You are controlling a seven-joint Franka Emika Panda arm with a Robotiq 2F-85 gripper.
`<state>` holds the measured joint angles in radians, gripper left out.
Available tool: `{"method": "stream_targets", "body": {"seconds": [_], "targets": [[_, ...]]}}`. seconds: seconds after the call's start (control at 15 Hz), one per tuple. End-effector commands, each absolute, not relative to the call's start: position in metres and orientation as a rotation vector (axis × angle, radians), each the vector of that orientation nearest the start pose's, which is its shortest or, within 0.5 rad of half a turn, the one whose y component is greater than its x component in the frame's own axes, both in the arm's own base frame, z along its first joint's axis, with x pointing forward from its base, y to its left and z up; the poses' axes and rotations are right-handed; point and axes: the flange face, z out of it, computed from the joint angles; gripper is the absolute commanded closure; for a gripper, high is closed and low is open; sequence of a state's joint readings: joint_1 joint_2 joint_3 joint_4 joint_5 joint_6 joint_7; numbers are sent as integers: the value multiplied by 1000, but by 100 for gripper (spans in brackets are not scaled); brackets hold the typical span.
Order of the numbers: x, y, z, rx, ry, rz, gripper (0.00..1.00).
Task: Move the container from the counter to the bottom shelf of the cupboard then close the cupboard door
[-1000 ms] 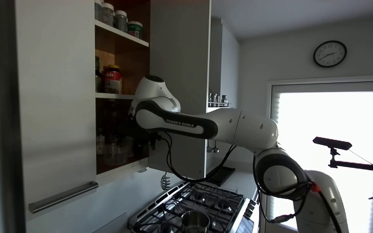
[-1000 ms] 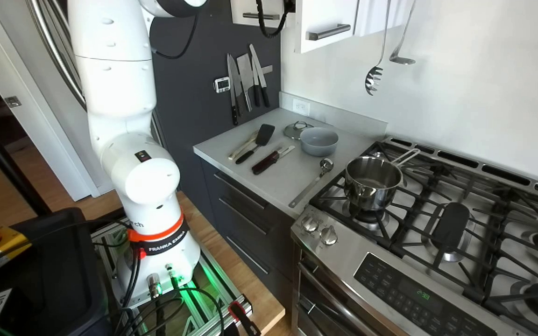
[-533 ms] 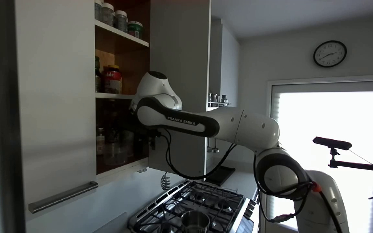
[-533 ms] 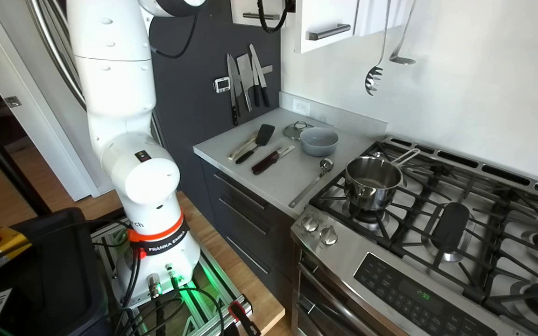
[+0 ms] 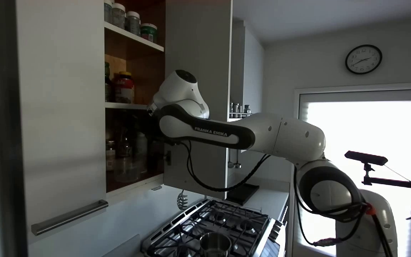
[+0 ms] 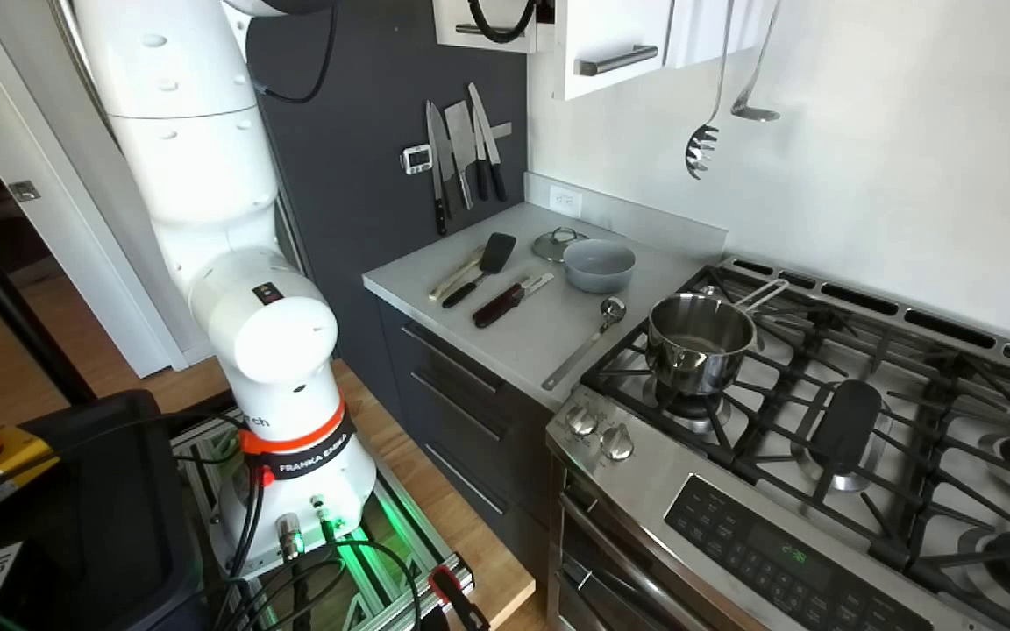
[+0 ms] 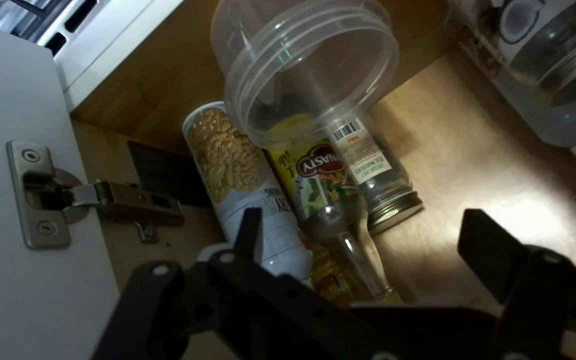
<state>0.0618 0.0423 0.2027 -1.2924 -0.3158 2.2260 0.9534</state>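
The container (image 7: 248, 65), a clear round plastic tub with an open mouth, stands on the bottom shelf (image 7: 133, 95) near its front edge. In an exterior view the container (image 5: 127, 170) shows dimly inside the cupboard (image 5: 141, 42). My gripper (image 7: 363, 220) is open, its fingers wide apart with nothing between them, clear of the tub. In the exterior views it is lost in the dark or out of frame. The cupboard door (image 5: 198, 71) stands open beside the arm; its inner face, the pale door panel (image 7: 23, 295), fills the left of the wrist view. The counter (image 6: 522, 342) lies below.
A white canister (image 7: 273, 225), a Dynasty bottle (image 7: 328, 200) and a metal-lidded jar (image 7: 393, 207) stand behind the container. A larger jar (image 7: 558, 75) is at right. The door hinge (image 7: 40, 195) juts out. Another shelf (image 5: 125, 106) runs above; a pot (image 6: 700, 350) sits on the hob.
The arm has moved upward, away from the container. More bottles show behind the tub, which has stayed in place. The door has not moved.
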Motion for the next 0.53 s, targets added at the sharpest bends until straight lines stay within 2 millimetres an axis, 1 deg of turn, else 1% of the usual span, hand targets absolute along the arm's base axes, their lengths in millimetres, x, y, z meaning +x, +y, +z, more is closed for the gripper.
{"method": "stream_targets", "body": {"seconds": [0.0, 0.13, 0.2, 0.27, 0.33, 0.47], "targets": [[533, 138, 811, -2485, 732, -1349, 0], [516, 137, 809, -2473, 722, -1373, 0], [510, 138, 809, -2425, 707, -1382, 0], [508, 138, 809, -2341, 725, -1406, 0], [526, 145, 821, -2407, 706, -1385, 0], [517, 144, 818, -2365, 700, -1412, 0]]}}
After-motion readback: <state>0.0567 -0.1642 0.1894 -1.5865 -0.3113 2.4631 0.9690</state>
